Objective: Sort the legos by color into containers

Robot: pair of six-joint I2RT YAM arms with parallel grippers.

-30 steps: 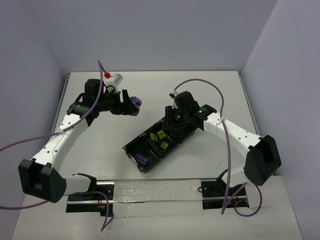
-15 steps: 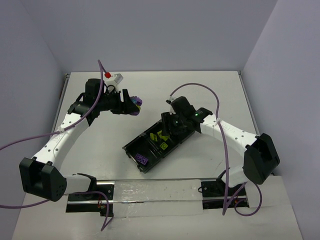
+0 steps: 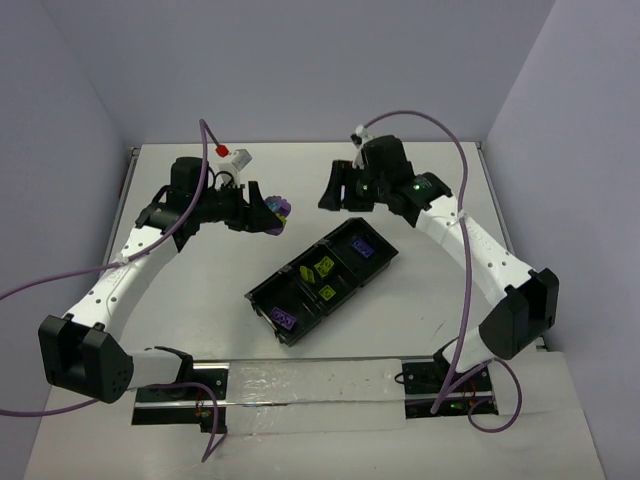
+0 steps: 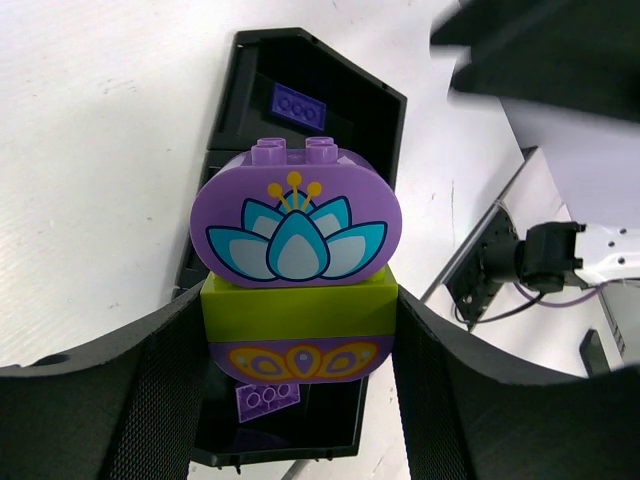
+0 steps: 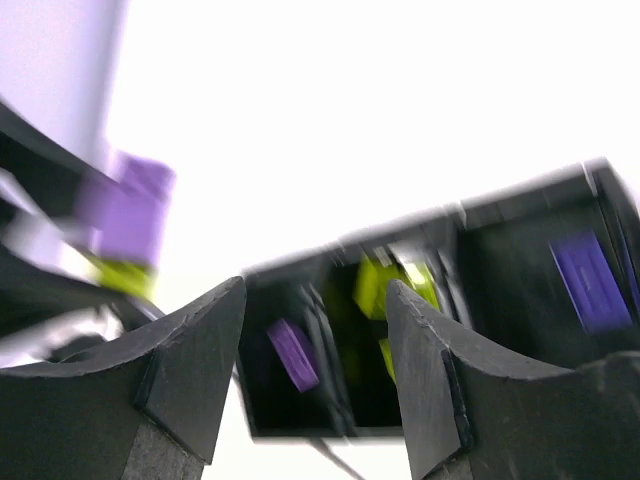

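My left gripper [image 3: 262, 212] is shut on a stacked block [image 3: 282, 208] and holds it above the table, left of the tray. In the left wrist view the gripper [image 4: 298, 312] clamps the block's yellow-green middle brick [image 4: 298, 318]. A purple lotus brick [image 4: 295, 225] sits on top and a purple piece below. The black tray [image 3: 343, 300] holds a purple brick [image 3: 362, 247] in its far compartment, yellow-green bricks [image 3: 322, 268] in the middle one and a purple brick [image 3: 284, 319] in the near one. My right gripper [image 3: 335, 195] is open and empty, raised beyond the tray's far end.
A small white part with a red tip [image 3: 236, 156] rides on the left arm. Purple cables loop over both arms. The right wrist view is blurred; it shows the tray [image 5: 300, 430] below the open fingers and the held block [image 5: 125, 215] at the left.
My right gripper has risen out of the tray and moved to its far side, toward the held block. The purple brick in the far compartment now shows. The left arm barely moved.
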